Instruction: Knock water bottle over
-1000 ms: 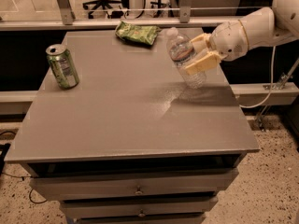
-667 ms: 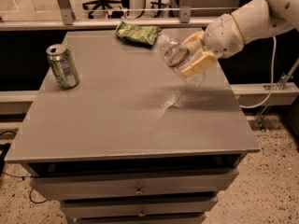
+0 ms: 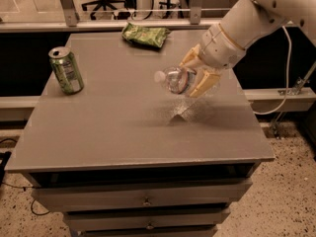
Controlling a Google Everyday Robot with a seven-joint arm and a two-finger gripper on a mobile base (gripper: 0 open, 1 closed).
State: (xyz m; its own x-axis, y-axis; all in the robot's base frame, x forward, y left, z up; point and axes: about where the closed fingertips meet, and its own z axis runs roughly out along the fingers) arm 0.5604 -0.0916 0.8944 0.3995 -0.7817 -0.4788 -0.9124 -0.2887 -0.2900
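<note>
- Grey flat-topped table (image 3: pixel 113 127) across most of the frame, grey drawers (image 3: pixel 145 200) with small knobs under its front edge.
- Left edge of tabletop: green aluminium drink can (image 3: pixel 66 70), upright, opened tab on top, well apart from everything else.
- Upper centre, near the table's far edge: crumpled green snack bag (image 3: pixel 146 35), lying flat.
- Centre, slightly right: clear ribbed plastic water bottle (image 3: pixel 174 79) with white cap, tipped almost horizontal, cap pointing left, red and blue label band facing the camera.
- Looks clear of the tabletop, with a bright light patch and shadow on the surface right beneath it.
- Base end of the bottle hidden behind the tool.
- Right of centre: tan two-finger gripper (image 3: pixel 191 78), reaching in from the upper right, above the table.
- Fingers (image 3: pixel 206 83) set one above and one below the bottle body, closed onto it and holding it.
- Upper right: white robot arm (image 3: pixel 242 28) running out of the frame corner.
- Far right: white cable (image 3: pixel 286 68) hanging down past the table edge.
</note>
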